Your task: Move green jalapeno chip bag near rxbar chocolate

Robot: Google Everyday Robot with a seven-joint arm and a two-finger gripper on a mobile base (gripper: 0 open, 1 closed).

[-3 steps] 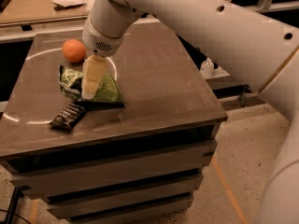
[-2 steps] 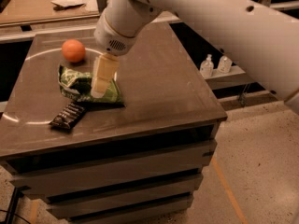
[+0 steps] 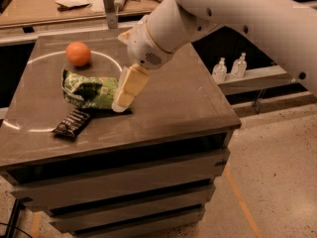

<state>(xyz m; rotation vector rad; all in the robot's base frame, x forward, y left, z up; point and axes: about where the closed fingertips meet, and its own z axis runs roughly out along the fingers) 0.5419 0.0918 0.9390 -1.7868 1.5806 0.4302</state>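
Three loose items on the table (image 3: 183, 100) | gripper (image 3: 120, 104) raised above tabletop, open and holding nothing | green jalapeno chip bag (image 3: 89, 89) immediately left of gripper, lying flat | rxbar chocolate (image 3: 72, 123) lower left of gripper, just beside bag's near corner | orange (image 3: 78, 53) farther back-left, behind bag

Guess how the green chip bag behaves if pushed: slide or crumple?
The green chip bag looks crinkly and puffed: probably light, likely to buckle before sliding. It lies flat on the table, so rolling seems unlikely. The gripper hovers to its right; a push there may rotate it rather than move it straight.
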